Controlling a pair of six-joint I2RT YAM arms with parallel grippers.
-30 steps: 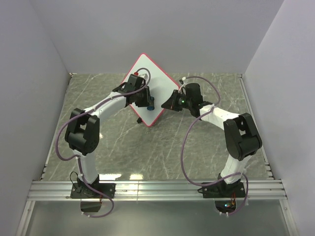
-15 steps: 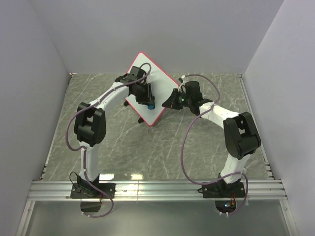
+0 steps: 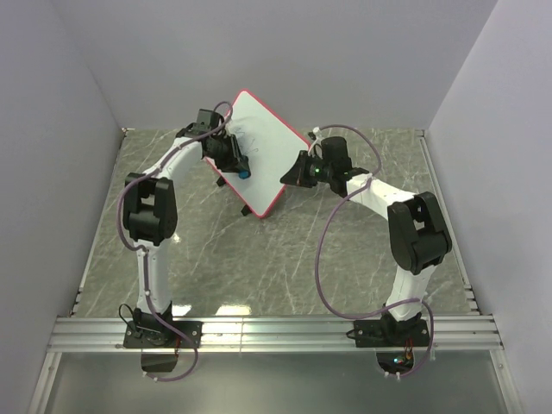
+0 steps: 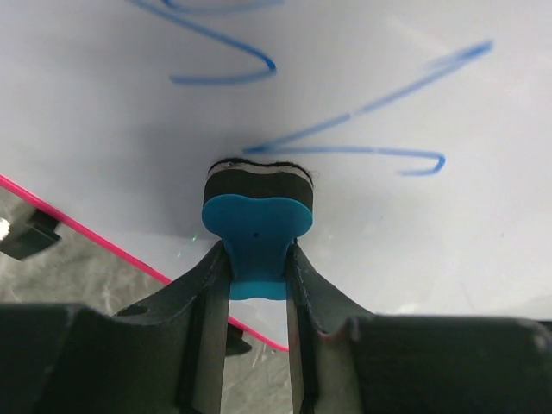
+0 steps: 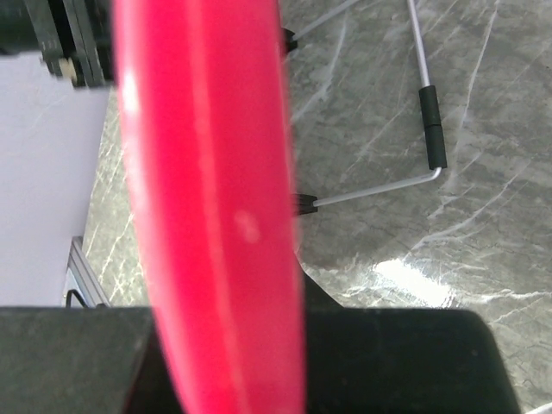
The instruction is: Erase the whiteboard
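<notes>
The whiteboard (image 3: 263, 142) stands propped and tilted at the far middle of the bench (image 3: 345, 250). The left fingers (image 4: 211, 289) clamp a blue eraser (image 4: 257, 220), its felt pressed to the board just below blue scribbles (image 4: 345, 142). The right fingers (image 3: 297, 172) grip the pink rim (image 5: 207, 216) at the board's right edge.

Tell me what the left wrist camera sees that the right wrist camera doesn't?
Only the left wrist view shows the blue scribbles and the blue eraser, pinched in the left gripper against the white face of the whiteboard. Only the right wrist view shows the wire stand behind it. Both show the pink-red rim and the grey table.
</notes>
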